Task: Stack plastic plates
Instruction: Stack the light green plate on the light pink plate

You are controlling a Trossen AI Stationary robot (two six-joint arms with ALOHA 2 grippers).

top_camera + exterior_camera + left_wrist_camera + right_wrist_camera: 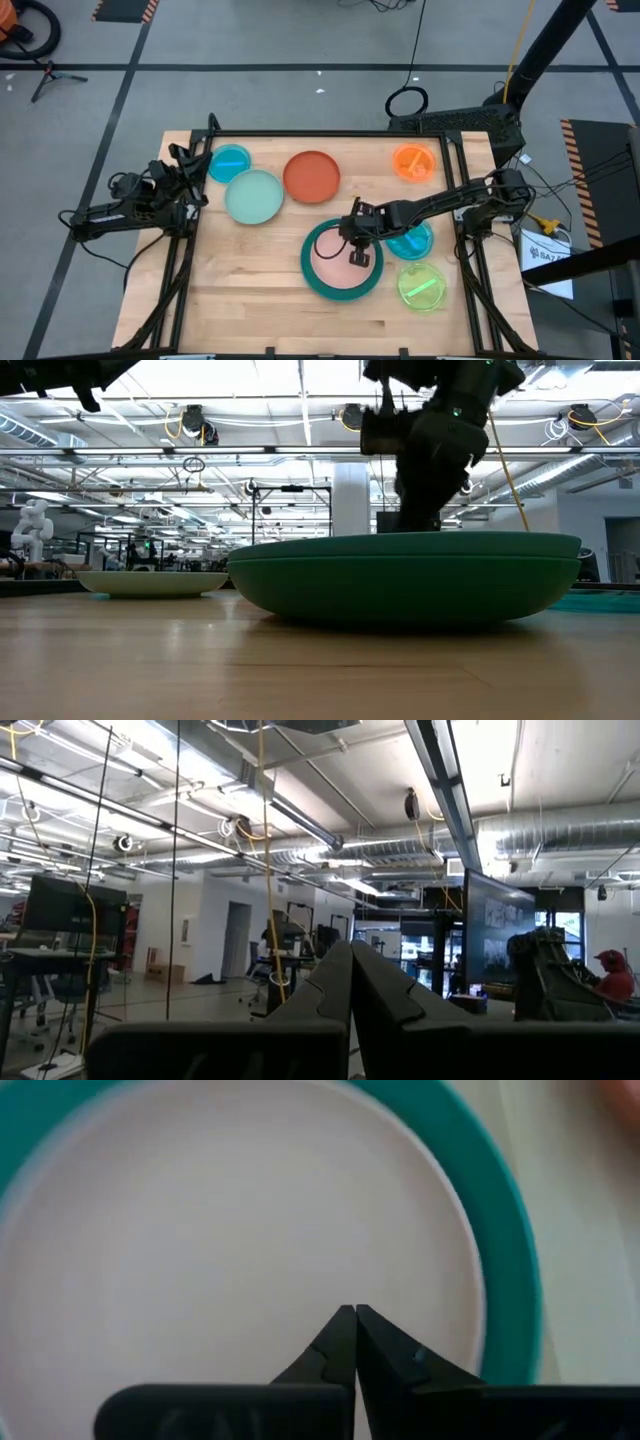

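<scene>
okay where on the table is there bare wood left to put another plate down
The widest bare patch on the table is the near strip left of the teal plate, below the mint plate. A smaller gap lies between the red-orange plate and orange plate. The right side is crowded: the right pincer, a blue plate and lime plate.

Robotics lab: ceiling ducts (560, 825), workstations.

left arm parked off the table's left edge, gripper (350, 990) closed | right arm stretched in from the right toward mid-table, wrist pointing down, gripper (359, 256) pinched closed too
</scene>
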